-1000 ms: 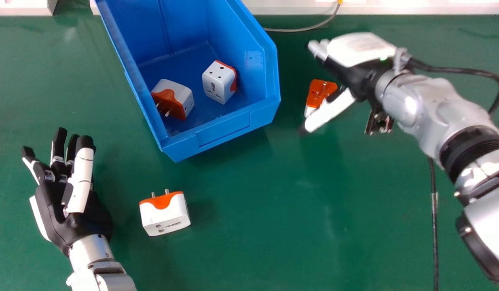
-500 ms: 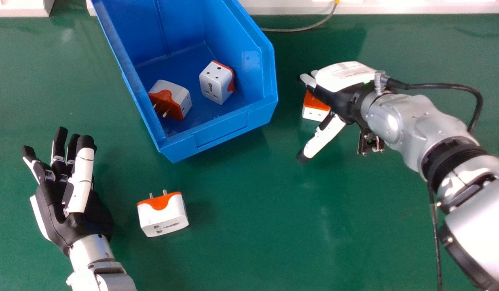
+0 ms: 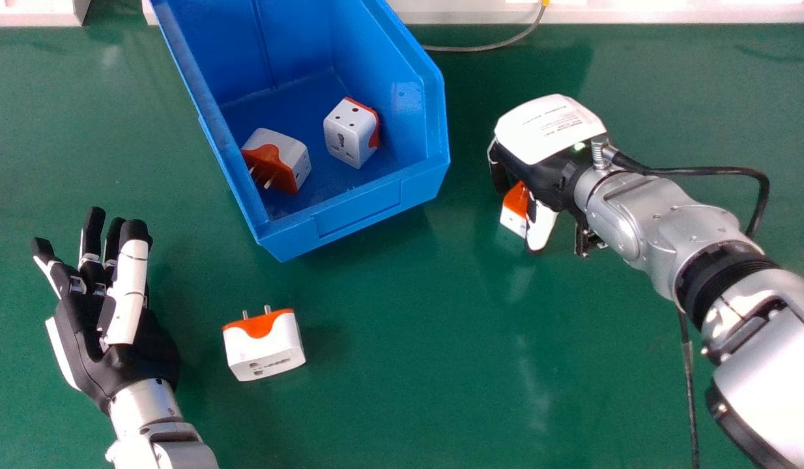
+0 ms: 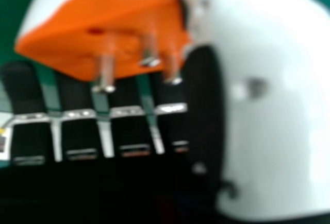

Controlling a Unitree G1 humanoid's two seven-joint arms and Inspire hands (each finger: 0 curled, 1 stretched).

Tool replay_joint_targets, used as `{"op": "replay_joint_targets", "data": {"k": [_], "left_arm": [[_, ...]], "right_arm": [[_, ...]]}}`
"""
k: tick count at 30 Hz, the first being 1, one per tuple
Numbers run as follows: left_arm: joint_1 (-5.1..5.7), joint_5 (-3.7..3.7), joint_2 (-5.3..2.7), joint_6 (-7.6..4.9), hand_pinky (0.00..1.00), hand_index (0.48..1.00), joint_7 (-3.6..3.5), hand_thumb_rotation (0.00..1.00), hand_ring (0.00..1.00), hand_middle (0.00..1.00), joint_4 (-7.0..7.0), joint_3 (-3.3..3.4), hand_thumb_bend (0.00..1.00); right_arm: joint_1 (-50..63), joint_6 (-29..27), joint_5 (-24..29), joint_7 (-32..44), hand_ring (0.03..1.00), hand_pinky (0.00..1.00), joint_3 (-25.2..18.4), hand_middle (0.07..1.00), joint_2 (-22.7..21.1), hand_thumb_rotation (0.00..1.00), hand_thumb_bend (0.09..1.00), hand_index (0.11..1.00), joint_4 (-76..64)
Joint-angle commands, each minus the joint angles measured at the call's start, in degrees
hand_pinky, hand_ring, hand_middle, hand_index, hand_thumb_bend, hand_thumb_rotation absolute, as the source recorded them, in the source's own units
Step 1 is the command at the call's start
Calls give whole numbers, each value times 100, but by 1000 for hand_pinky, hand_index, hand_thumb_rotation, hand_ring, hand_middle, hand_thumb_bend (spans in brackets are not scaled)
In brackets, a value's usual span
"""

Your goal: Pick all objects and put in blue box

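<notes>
Head view: your R. hand (image 3: 548, 140), at 2 o'clock, is curled round one adapter (image 3: 513, 219); two boxed adapters (image 3: 350, 133) lie in the blue box (image 3: 359, 207), approx. 11 o'clock; a loose adapter (image 3: 262, 348) lies near your open L. hand (image 3: 125, 358), approx. 8 o'clock.

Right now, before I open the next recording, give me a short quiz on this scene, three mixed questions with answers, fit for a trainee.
1. Multiple choice: The right hand is
A) resting on the box's rim
B) curled round an adapter
C) held flat with its fingers straight

2. True or false: The adapter on the table beside the left hand is outside the blue box.

3. Fill in: The two adapters inside the blue box are white and ____.

Key: 1 B; 2 true; 3 orange
</notes>
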Motion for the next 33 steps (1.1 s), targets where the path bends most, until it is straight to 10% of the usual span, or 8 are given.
{"op": "replay_joint_targets", "data": {"k": [1, 19, 23, 33], "left_arm": [[0, -21, 16, -37, 830, 864, -40, 82, 868, 883, -60, -4, 695], [106, 34, -24, -109, 824, 866, -76, 100, 869, 882, -122, -42, 695], [129, 4, -22, -78, 826, 870, -157, 95, 875, 887, -143, -42, 700], [107, 70, -9, -57, 814, 864, -54, 79, 865, 880, -147, -63, 684]], "right_arm": [[-85, -47, 71, -81, 406, 348, -58, 515, -61, 1, 523, 530, -25], [-257, -422, 698, -134, 389, 341, -840, 512, -385, 0, 513, 511, -651], [-155, -246, 884, -92, 417, 298, -1238, 533, -754, 0, 496, 512, -1650], [1184, 597, 1056, 97, 410, 303, -2551, 494, -1343, 0, 493, 530, -5762]]}}
